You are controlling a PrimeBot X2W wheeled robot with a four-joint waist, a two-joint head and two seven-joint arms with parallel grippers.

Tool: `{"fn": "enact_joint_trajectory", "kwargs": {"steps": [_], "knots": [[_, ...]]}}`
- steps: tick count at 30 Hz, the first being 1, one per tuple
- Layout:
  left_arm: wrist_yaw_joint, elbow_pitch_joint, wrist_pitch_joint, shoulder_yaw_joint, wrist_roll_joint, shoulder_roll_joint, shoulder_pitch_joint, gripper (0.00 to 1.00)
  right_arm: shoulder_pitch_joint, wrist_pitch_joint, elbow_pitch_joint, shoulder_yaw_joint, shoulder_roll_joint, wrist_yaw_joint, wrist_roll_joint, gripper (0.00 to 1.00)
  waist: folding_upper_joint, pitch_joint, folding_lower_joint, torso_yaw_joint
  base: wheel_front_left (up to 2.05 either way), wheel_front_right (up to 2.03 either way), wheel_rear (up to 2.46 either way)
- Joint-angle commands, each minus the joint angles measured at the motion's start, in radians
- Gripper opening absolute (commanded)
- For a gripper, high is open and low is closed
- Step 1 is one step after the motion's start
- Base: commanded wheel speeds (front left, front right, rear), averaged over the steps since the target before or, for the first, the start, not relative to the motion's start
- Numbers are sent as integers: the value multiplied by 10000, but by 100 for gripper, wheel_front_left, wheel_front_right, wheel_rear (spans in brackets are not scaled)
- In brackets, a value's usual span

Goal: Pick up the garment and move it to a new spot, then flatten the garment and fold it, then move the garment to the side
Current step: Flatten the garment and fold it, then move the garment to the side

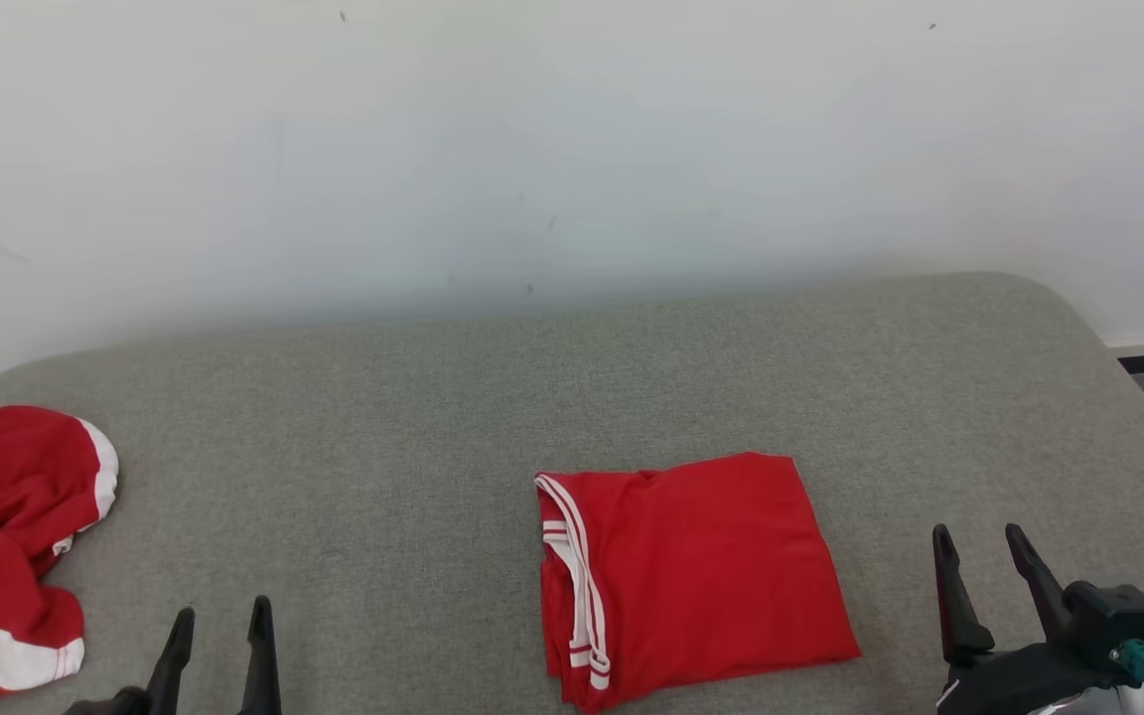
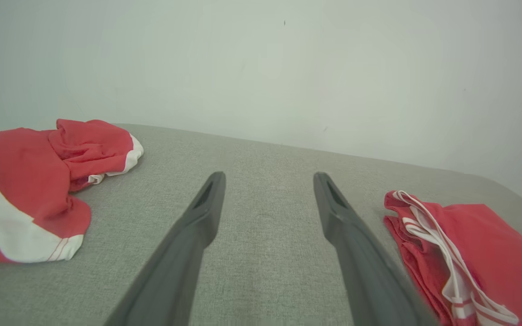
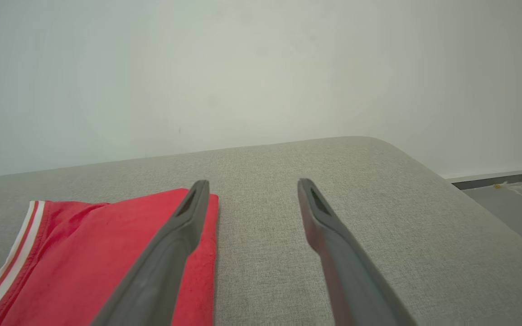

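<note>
Left gripper (image 1: 222,608) and right gripper (image 1: 977,532) gape, apparently hovering low.

Crumpled garment (image 1: 6,536) runs off the left edge; left tool (image 1: 222,608) cut off below

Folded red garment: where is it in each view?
Head view: folded garment lower centre-right, left of the right gripper.
Left wrist view: folded garment at bottom right.
Right wrist view: folded garment at bottom left.
Shared landmark: its white-striped edge.
</note>
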Motion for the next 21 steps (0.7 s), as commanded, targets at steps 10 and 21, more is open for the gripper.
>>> {"fn": "enact_joint_trajectory", "kwargs": {"steps": [10,21], "knots": [[11,-45,-3,314,144,-24,504,100,91,-7,-227,63,86,-25,78,100,1,-48,0,-7,0,0,0],[11,-144,-3,398,179,-44,611,100,100,91,-229,-136,251,-25,-109,100,1,-21,0,77,0,0,0]]}}
